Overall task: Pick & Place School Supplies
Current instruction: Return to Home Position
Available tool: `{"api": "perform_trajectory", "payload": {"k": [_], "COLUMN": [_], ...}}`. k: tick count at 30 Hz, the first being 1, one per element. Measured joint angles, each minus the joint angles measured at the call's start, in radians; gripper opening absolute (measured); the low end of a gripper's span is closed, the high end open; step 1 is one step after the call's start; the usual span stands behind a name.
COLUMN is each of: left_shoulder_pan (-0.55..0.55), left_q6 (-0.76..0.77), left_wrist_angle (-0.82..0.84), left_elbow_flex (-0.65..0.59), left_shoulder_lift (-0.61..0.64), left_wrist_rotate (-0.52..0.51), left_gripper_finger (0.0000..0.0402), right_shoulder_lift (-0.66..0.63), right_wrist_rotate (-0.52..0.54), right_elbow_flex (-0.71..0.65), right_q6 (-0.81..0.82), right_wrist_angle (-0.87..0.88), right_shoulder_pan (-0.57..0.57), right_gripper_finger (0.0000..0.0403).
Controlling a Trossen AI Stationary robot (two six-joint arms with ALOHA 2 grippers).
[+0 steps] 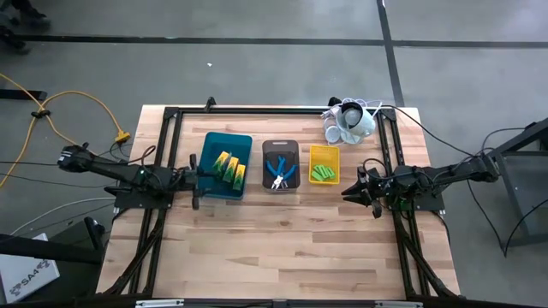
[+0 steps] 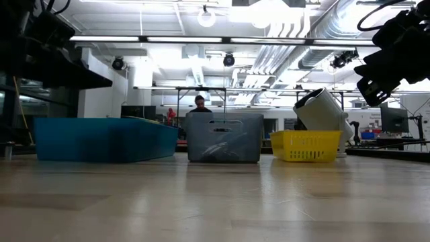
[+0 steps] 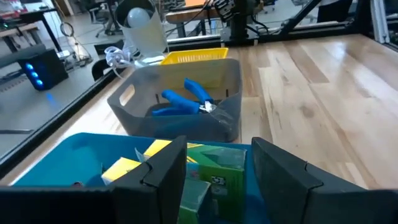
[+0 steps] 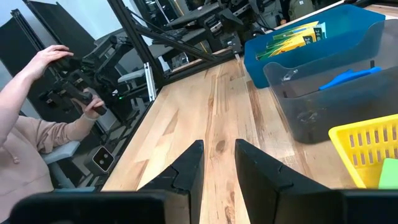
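Home-return step, seemingly. Right hand (image 1: 361, 186), narrowly parted, empty, at four o'clock of yellow plastic mesh tray (image 1: 324, 148); left hand (image 1: 198, 179) parted, empty. Next: draw both back.

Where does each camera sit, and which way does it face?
High: overhead, straight down on table; left arm, right arm show.
Low: table height, level past grey tray into room; right arm top right.
Left wrist: past left gripper toward grey tray.
Right wrist: past right gripper across table; person beyond.
Shared: both wrists see blue pliers.
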State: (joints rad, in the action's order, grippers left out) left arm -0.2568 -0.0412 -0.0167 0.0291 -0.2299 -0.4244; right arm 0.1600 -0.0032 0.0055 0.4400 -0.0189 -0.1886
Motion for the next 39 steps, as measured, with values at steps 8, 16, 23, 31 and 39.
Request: {"api": "perform_trajectory", "payload": {"k": [8,16,23,31,39], "left_shoulder_pan": [0.006,0.005,0.005,0.005,0.004], "left_q6": [-0.031,-0.259,-0.351,-0.441,-0.449], "left_wrist_angle": [-0.003,-0.03,-0.034,-0.041,-0.043], "left_elbow_flex": [-0.003,-0.021,-0.021,-0.021,-0.021], "left_shoulder_lift": [-0.033,-0.054,-0.058,-0.117,-0.125], "left_wrist_rotate": [-0.001,-0.015,-0.027,-0.102,-0.36], "left_gripper_finger": [0.0173,0.0173,0.0173,0.0173,0.0173], "right_shoulder_lift": [0.0,0.0,0.0,0.0,0.0], "right_wrist_rotate": [0.0,0.0,0.0,0.0,0.0], "right_elbow_flex": [0.0,0.0,0.0,0.0,0.0], "right_q6": [0.0,0.0,0.0,0.0,0.0], "right_wrist_angle": [0.0,0.0,0.0,0.0,0.0], "right_shoulder_pan": [0.0,0.0,0.0,0.0,0.0], "right_gripper_finger": [0.0083,0.0083,0.0083,0.0083,0.0083]}}
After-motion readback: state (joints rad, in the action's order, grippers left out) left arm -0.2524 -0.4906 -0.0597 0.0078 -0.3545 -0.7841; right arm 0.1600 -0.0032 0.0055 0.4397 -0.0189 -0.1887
